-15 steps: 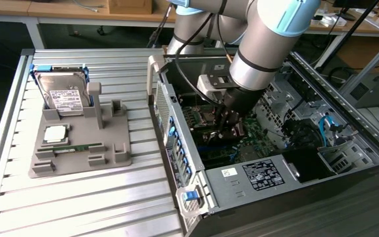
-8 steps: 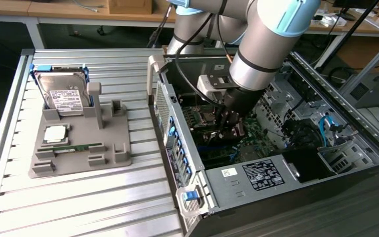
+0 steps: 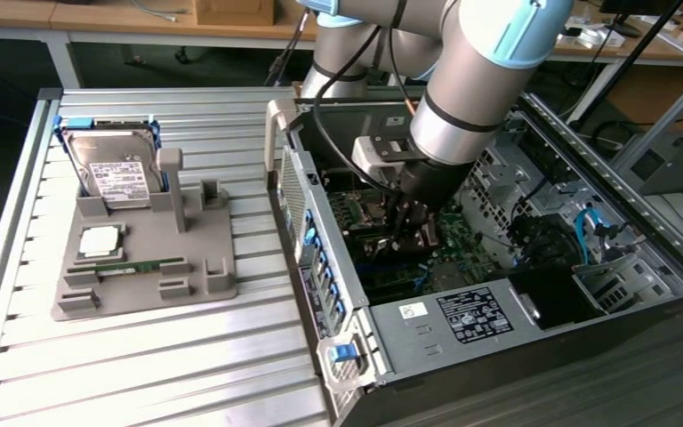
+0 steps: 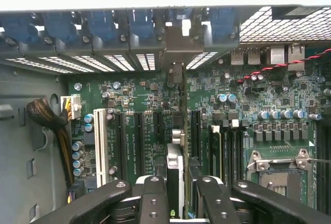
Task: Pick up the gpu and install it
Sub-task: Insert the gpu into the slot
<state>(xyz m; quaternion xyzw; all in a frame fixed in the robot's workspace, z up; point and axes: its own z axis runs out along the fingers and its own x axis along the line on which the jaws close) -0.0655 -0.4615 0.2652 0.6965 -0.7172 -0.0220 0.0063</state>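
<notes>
Inside one open case, one tool clamped on one gpu, edge-on over motherboard slots.

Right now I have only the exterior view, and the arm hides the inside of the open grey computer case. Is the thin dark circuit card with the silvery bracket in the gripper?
Observer: Yes. In the wrist view the gripper is closed on the gpu, which is seen edge-on above the green motherboard.
Operator: Where does its bracket end sit?
Observer: The silvery bracket is up against the case's rear wall, in line with the vented slot covers.
Operator: Which slot is it over?
Observer: It stands among the black slots, apart from the long white slot. I cannot tell whether it is seated.
</notes>
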